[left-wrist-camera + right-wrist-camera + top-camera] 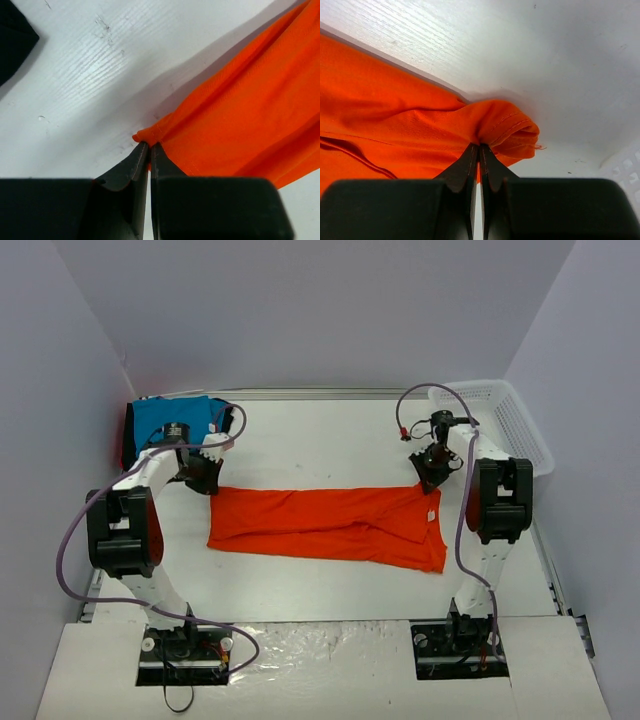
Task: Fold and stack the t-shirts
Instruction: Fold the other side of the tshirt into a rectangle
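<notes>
Orange-red t-shirt (330,525) lies flat mid-table as a long band running left to right, wrinkled, long edges roughly parallel to the near edge of the table. Left gripper (205,483) is at its far-left corner: in the left wrist view the jaws are pressed together, the tips (149,145) nipping just the hem corner of the cloth (240,115), and the corner looks lifted slightly off the white table (100,60). Right gripper (430,480) is at the far-right corner: jaws closed (480,147) on a bunched, rolled-over lump of hem (512,130), no gap visible between the fingers. Turquoise-blue folded t-shirt (165,420) sits at the far-left corner of the table (330,440), just behind the left gripper, not touching the orange one. Black cloth (12,40) shows at the left wrist view's top-left edge, apart from the pinched corner. White mesh basket (510,415) is at far right, beside the right arm.
</notes>
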### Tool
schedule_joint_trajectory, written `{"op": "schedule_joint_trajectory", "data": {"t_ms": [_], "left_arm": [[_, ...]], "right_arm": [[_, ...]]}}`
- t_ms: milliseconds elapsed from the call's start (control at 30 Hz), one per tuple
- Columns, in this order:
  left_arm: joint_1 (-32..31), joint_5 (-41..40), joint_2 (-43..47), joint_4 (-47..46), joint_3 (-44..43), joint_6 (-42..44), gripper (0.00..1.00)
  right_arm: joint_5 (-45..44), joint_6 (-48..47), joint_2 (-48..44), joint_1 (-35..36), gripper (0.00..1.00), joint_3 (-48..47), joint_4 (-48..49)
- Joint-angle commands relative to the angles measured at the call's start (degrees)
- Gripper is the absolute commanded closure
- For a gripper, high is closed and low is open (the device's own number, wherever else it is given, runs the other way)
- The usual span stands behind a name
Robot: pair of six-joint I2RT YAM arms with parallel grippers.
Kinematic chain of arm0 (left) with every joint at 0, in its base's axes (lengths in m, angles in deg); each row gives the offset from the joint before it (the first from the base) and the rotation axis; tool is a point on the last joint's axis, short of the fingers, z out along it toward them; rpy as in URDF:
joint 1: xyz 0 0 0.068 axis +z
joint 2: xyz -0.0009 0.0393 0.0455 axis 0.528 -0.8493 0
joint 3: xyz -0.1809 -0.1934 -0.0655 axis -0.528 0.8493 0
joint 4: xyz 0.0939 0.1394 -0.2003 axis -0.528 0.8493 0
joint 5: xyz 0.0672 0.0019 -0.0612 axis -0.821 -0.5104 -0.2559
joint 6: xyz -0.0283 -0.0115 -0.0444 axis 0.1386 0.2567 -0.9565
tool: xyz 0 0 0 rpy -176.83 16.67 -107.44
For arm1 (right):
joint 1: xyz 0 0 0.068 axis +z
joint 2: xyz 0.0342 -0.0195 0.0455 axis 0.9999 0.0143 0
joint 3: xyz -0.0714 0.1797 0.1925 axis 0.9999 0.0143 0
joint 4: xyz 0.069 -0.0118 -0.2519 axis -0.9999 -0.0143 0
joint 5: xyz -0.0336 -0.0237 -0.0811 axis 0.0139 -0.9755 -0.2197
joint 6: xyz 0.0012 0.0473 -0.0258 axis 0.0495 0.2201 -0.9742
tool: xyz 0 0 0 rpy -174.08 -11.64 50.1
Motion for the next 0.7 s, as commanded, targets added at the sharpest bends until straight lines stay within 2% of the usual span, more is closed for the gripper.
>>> {"op": "schedule_joint_trajectory", "data": {"t_ms": [0, 333, 467, 667], "left_arm": [[0.9, -0.2, 2.6, 1.2, -2.5, -1.0, 0.98], [1.2, -3.4, 0.4, -0.4, -0.4, -0.5, 0.98], [1.7, -8.3, -0.5, -3.5, -0.3, -2.9, 0.98], [1.8, -9.4, -3.5, -3.5, -2.0, -4.2, 0.98]], "right_arm": [[-1.6, -1.3, -3.0, -0.8, 1.0, 0.9, -2.2], [-1.3, -2.1, -1.8, -2.6, 1.0, 2.1, -2.1], [-1.5, -2.2, -1.6, -2.8, 1.0, 2.2, -2.1], [-1.1, -1.8, -0.8, -2.7, 1.0, 1.3, -2.1]]}}
